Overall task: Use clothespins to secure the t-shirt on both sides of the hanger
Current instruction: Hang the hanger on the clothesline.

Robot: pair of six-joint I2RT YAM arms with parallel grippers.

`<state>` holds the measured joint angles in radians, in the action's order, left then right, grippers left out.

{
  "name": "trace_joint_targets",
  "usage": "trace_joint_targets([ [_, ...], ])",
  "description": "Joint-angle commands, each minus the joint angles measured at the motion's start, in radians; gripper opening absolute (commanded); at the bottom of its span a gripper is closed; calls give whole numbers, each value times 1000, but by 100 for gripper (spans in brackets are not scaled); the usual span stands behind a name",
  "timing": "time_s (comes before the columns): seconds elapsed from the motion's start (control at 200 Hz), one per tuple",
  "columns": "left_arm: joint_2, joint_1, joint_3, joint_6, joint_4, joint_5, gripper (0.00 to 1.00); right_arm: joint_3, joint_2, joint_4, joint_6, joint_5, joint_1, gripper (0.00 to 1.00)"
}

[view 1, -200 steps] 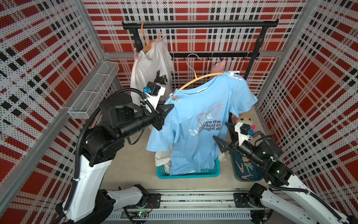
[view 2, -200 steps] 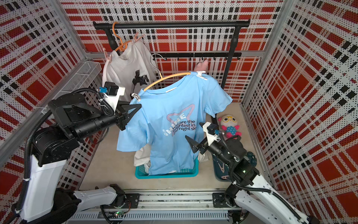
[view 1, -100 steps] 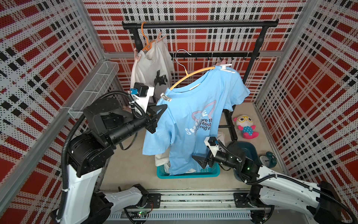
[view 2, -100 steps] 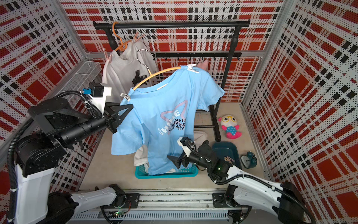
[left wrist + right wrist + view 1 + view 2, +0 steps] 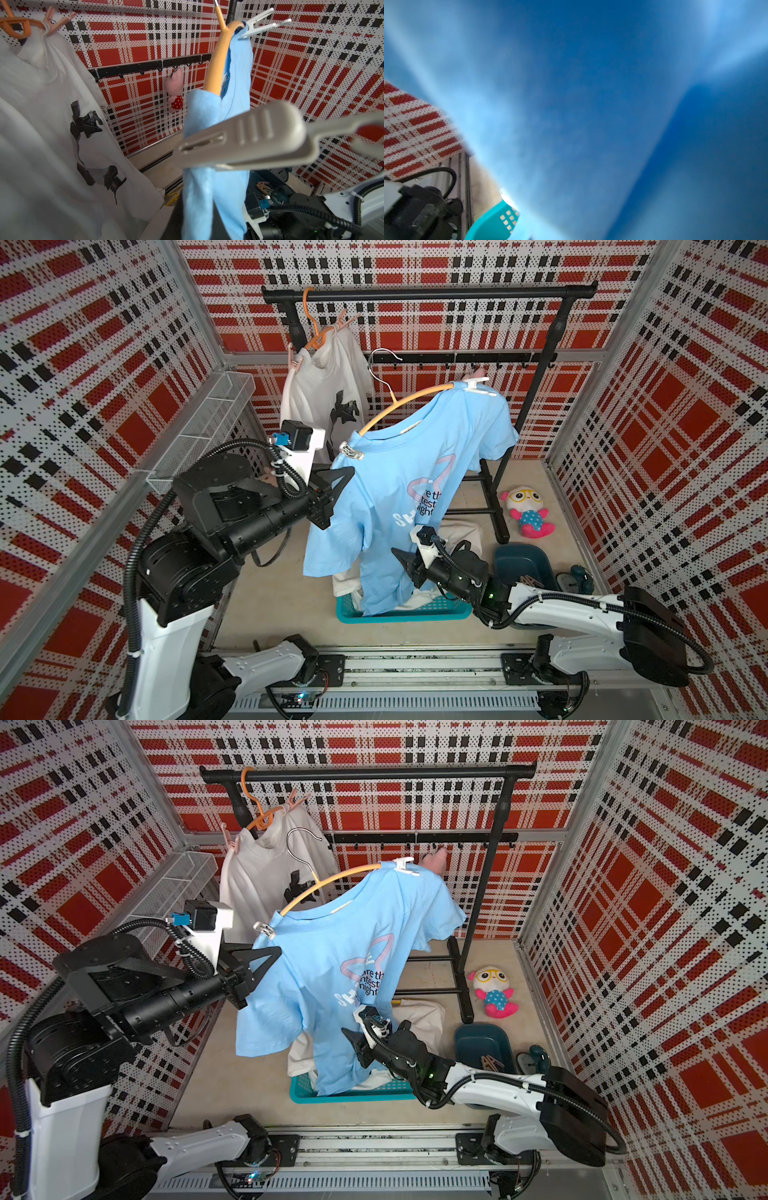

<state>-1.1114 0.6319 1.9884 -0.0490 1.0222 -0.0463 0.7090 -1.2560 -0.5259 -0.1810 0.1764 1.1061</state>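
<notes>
Light-blue t-shirt [image 5: 395,489], orange hanger [image 5: 407,403], white clothespin [image 5: 478,386], teal basket [image 5: 399,616], red plaid walls [image 5: 83,364]

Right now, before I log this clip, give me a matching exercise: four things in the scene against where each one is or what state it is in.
Things:
1. blue t-shirt
2. white t-shirt
3. plush toy with yellow glasses
4. dark blue bin

Place or state:
A. lies on the floor by the foot of the rack
B. holds loose clothespins
C. pegged at both shoulders on the yellow hanger
D. hangs from the rack's top rail

Pairs: 1-C, 2-D, 3-A, 4-B.
</notes>
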Motion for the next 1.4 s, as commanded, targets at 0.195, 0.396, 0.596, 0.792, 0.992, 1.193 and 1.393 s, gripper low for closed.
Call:
trace_joint_targets([
  [0.195,-66,9,-8,-17,-125,12,0,214,215,227,48,136,6,0],
  [0.396,-127,35,31,-25,-156,41,0,282,212,296,63,190,-115,0],
  [0.596,-220,117,110,-18,-182,271,0,359,84,240,36,127,-316,0],
  [0.792,-355,195,223,26,-180,606,0,478,-119,180,-28,-7,-428,0],
  [0.992,-441,190,324,54,-247,712,0,595,-282,121,-47,-68,-441,0],
  [1.193,-465,76,350,87,-329,630,0,722,-433,90,-73,-117,-443,0],
  [1.393,-483,-19,353,108,-400,556,0,821,-540,48,-138,-184,-443,0],
])
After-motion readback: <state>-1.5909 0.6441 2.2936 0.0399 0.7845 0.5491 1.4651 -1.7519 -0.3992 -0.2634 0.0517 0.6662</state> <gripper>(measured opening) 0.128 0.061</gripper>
